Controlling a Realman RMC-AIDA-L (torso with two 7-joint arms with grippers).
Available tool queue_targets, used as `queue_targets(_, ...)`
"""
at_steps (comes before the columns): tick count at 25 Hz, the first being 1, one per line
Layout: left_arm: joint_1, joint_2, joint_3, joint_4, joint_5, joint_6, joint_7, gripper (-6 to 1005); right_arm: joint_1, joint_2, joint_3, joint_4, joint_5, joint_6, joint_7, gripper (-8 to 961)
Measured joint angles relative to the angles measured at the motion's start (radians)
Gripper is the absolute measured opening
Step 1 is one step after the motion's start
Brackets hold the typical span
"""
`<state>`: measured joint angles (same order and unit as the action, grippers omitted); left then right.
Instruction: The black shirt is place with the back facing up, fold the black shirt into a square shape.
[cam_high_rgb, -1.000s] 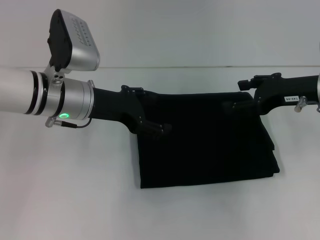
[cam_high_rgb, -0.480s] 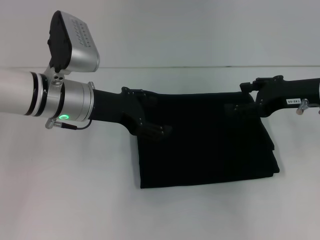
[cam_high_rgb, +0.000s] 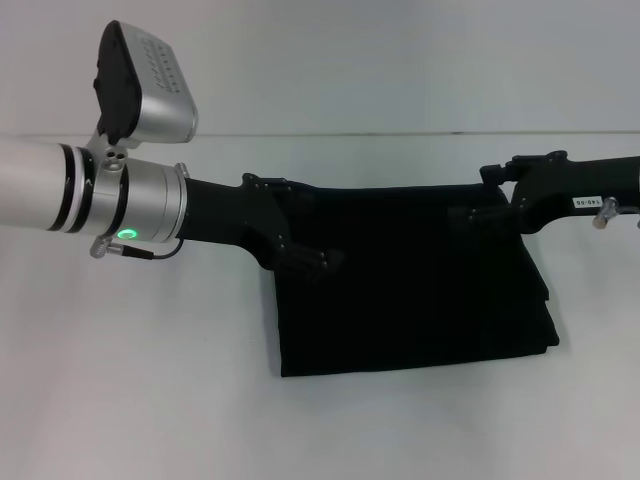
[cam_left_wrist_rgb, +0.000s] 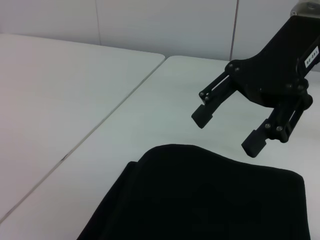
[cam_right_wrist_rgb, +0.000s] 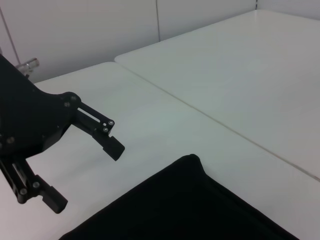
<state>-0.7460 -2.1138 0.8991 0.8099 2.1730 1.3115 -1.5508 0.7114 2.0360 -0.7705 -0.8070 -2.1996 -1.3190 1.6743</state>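
Hands spread, both above the folded shirt

Left hand (cam_high_rgb: 318, 262) hovers over the black shirt's (cam_high_rgb: 410, 300) far-left corner, fingers spread, nothing held. Right hand (cam_left_wrist_rgb: 227, 131) hangs at the shirt's far right corner, fingers (cam_left_wrist_rgb: 202, 117) apart, also holding nothing. Shirt lies flat on the white bench (cam_high_rgb: 150, 380), folded into a rough rectangle, layered edges showing on its right side.

Open left tool (cam_right_wrist_rgb: 85, 172) above black shirt (cam_right_wrist_rgb: 195, 210)
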Motion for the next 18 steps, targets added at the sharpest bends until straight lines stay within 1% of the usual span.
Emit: queue_targets(18, 0.001, 0.0, -0.003, 0.0, 0.003, 0.008, 0.0, 919, 0.0, 0.001, 0.005, 0.005, 0.0, -0.003, 0.002, 868)
